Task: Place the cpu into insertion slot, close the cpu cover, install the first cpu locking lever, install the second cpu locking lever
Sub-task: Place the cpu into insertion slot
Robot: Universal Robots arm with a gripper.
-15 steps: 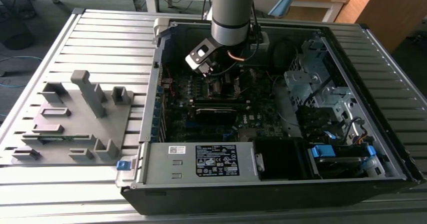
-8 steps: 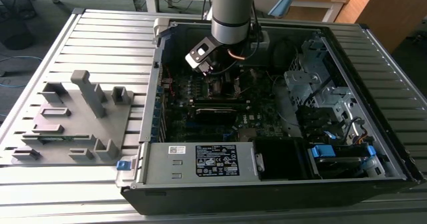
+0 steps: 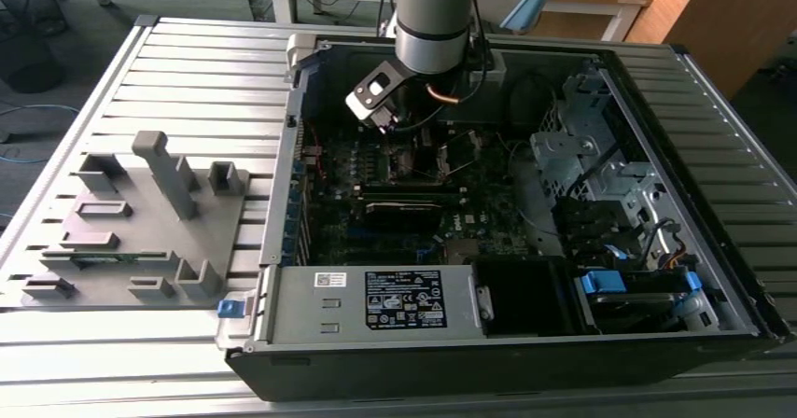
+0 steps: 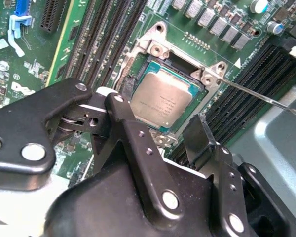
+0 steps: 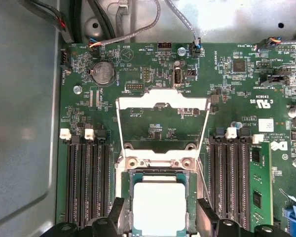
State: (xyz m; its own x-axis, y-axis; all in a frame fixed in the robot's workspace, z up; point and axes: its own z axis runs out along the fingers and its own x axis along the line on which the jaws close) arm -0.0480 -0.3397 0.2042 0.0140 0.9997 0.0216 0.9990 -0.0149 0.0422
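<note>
While cpu cover point(image 5: 163, 100) stands open, grey cpu point(image 4: 160, 101) fills insertion slot point(image 4: 154, 48).

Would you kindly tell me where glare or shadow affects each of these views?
First wrist view: glare bleaches the chip nearly white. Second wrist view: the same chip reads an even dull grey, with the black gripper dark in front. Exterior view: the inside of the computer case lies in shadow, while the slatted table is brightly lit.
</note>
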